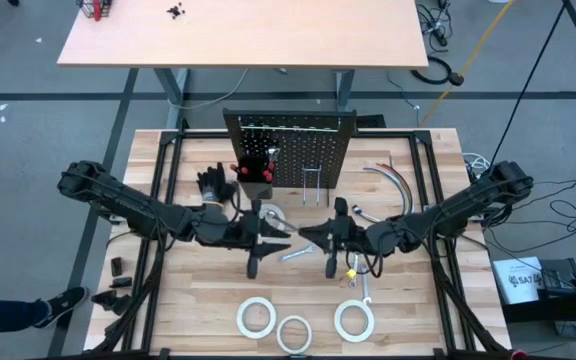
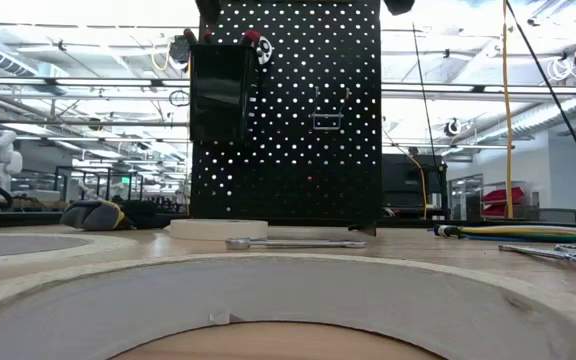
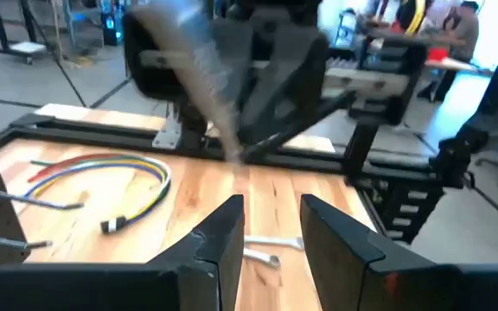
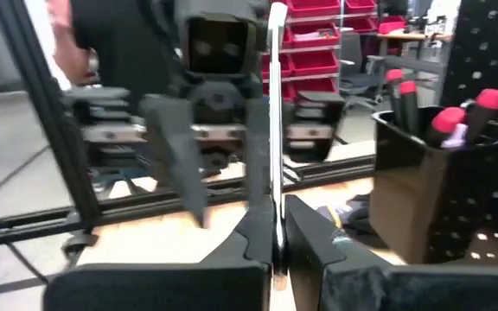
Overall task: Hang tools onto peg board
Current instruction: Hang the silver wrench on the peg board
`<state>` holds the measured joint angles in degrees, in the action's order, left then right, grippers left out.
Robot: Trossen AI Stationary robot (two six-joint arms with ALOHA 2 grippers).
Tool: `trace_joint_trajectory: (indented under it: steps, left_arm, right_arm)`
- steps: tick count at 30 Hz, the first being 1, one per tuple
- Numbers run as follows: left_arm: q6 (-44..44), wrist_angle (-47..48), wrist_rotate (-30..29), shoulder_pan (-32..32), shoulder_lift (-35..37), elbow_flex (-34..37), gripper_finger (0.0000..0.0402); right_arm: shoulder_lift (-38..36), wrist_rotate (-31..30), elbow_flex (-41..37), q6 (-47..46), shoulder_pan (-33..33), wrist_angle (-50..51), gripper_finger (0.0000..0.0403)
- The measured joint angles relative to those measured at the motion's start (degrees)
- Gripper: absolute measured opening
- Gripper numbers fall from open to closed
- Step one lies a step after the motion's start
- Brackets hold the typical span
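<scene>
My right gripper (image 4: 276, 231) hovers over the middle of the table (image 1: 198, 300), shut on a silver wrench (image 4: 276, 130). My left gripper (image 3: 271, 235) faces it from the table's left, open, with nothing between its fingers. In the high view the two grippers (image 1: 273, 236) (image 1: 314, 238) nearly meet in front of the peg board (image 1: 288, 135). The board's small black bin (image 4: 413, 181) holds red-topped screwdrivers (image 4: 443, 121). Another wrench (image 2: 293, 243) and a tape roll (image 2: 218, 229) lie flat on the table before the board. My right gripper pinches the silver wrench near one end (image 4: 276, 220) between its two fingers. The fingers run about level, coming from the table's right. The rest of the wrench stands out past the fingertips, lifted clear of the table.
Three tape rolls (image 1: 256, 317) (image 1: 294, 333) (image 1: 354, 320) lie near the front edge. Black gloves (image 1: 213, 185) sit left of the board, curved hoses (image 1: 393, 180) and coloured cables (image 3: 102, 173) to its right. A silver tool (image 2: 558, 252) lies at the right.
</scene>
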<state>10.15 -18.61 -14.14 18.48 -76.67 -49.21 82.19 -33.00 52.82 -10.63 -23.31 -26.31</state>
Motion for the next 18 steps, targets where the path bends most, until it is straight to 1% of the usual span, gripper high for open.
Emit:
trace_joint_trajectory:
  steps: [2, 5, 8, 18]
  left_arm:
    - [0.0, -0.2, 1.1, -0.1, 0.2, 0.0, 0.0118]
    - [0.0, -0.5, 1.2, -0.1, 1.3, 0.0, 0.0118]
    - [1.0, -0.1, -0.7, -0.1, 2.3, 0.0, 0.0118]
    - [-0.1, -1.1, -1.2, -0.2, 3.9, 0.0, 0.0118]
  right_arm:
    - [0.0, 0.5, 0.0, -0.7, -0.1, -0.9, 0.0006]
    - [0.0, 1.6, 0.0, -0.7, -0.4, -2.3, 0.0006]
    - [0.0, 1.5, 0.0, -0.7, -0.4, -3.1, 0.0006]
    - [0.0, 2.0, 0.0, -1.0, -0.5, -4.2, 0.0006]
